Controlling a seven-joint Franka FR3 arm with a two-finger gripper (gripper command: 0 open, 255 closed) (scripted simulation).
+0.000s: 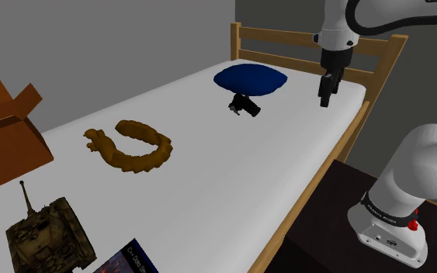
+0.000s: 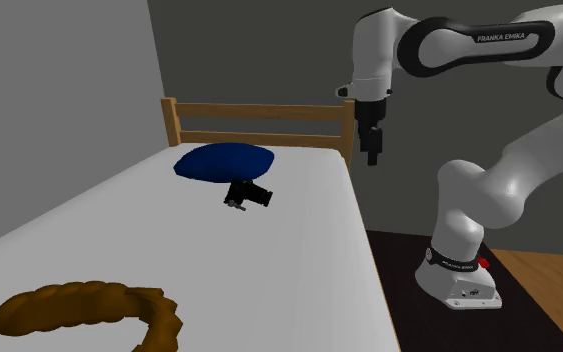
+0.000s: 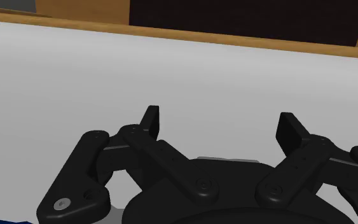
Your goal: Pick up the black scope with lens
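White bed [image 1: 232, 163] holds the scope [image 1: 246, 105] beside a pillow [image 1: 250, 79] at its far end; the pincer [image 1: 326, 99], wide and empty, hovers at the shoulder view's right. Centre over the scope before descending.

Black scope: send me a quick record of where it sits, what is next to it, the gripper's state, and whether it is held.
scope: black, lying on the white bed
neighbour: blue pillow right beside it; contact cannot be told
gripper: open, raised, pointing down, near the bed's edge on the stand's side
held: no, gripper well apart from the scope
other items: brown curved piece, toy tank, brown box
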